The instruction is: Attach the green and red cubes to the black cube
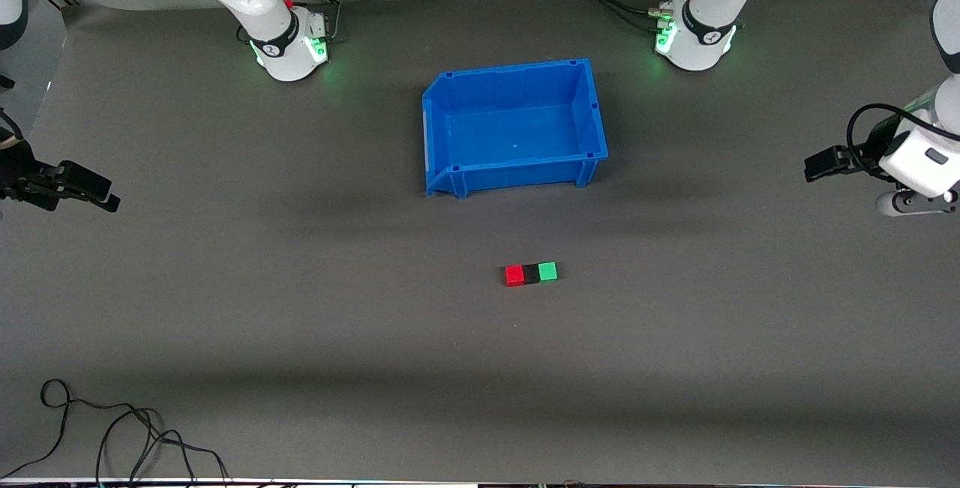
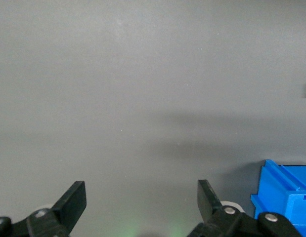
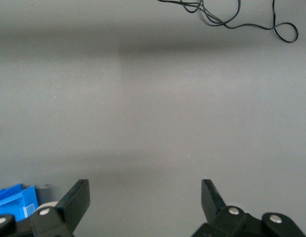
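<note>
While both arms waited at the ends of the table, the left gripper hung with its two black fingers spread wide and nothing between them. It hovered over bare grey table at the left arm's end, and in the front view it showed as a black shape projecting from the white wrist. From its own wrist camera a corner of the blue bin was visible beside one finger.

The right gripper was in the same state: fingers far apart, holding nothing. It was over the bare surface at the right arm's end of the table, seen in the front view as a dark shape near that edge. Its wrist camera caught a small piece of the bin and a loose black cable lying on the table.

The three cubes sat in a row on the table, nearer to the front camera than the blue bin and well apart from both grippers. The black cube was in the middle, with the red cube touching it on the side toward the right arm's end and the green cube touching it on the side toward the left arm's end. The bin stood between the two arm bases, with nothing visible in it. A tangle of black cable lay at the table's edge nearest the front camera, toward the right arm's end.
</note>
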Robot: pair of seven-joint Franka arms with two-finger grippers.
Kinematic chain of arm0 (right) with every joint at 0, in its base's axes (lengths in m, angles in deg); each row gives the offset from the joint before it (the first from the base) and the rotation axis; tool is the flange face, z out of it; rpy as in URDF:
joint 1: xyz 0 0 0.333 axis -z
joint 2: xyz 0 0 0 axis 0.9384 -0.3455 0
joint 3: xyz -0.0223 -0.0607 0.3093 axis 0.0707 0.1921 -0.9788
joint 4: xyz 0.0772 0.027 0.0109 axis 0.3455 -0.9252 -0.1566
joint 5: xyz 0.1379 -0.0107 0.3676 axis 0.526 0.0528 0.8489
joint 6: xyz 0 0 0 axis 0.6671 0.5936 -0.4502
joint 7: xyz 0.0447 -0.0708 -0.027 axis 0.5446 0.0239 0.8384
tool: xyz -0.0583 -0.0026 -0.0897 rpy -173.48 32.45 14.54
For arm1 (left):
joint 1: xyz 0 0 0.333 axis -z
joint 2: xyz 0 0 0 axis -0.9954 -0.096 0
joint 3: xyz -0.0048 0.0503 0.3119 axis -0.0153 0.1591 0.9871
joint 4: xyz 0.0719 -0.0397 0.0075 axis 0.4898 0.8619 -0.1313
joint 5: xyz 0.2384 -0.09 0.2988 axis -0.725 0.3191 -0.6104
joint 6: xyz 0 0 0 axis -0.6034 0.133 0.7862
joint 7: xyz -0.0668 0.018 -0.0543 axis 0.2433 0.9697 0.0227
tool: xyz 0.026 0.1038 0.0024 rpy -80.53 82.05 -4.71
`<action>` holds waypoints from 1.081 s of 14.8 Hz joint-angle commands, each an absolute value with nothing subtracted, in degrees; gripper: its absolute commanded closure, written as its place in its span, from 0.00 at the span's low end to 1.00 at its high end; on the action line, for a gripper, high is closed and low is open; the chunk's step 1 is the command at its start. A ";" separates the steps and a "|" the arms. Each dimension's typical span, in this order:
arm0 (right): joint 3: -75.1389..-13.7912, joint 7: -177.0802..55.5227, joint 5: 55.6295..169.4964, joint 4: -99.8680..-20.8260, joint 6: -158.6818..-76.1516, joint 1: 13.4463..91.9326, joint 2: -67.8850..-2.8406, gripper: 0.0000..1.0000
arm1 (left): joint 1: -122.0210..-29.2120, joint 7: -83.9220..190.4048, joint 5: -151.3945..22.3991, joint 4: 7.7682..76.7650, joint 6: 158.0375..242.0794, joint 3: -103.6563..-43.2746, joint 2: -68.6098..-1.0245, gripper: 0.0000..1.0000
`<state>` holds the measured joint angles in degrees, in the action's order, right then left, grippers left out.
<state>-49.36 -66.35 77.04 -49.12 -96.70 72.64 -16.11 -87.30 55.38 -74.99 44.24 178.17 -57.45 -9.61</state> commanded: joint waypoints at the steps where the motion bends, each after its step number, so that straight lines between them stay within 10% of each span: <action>1: -49.47 -65.11 75.80 -50.18 -96.72 72.51 -14.62 0.00 | -87.48 55.47 -74.98 46.52 180.28 -57.69 -7.36 0.00; 16: -49.12 -65.28 78.79 -49.57 -94.87 72.69 -16.38 0.00 | -86.95 55.74 -75.07 49.95 184.57 -57.86 -5.94 0.00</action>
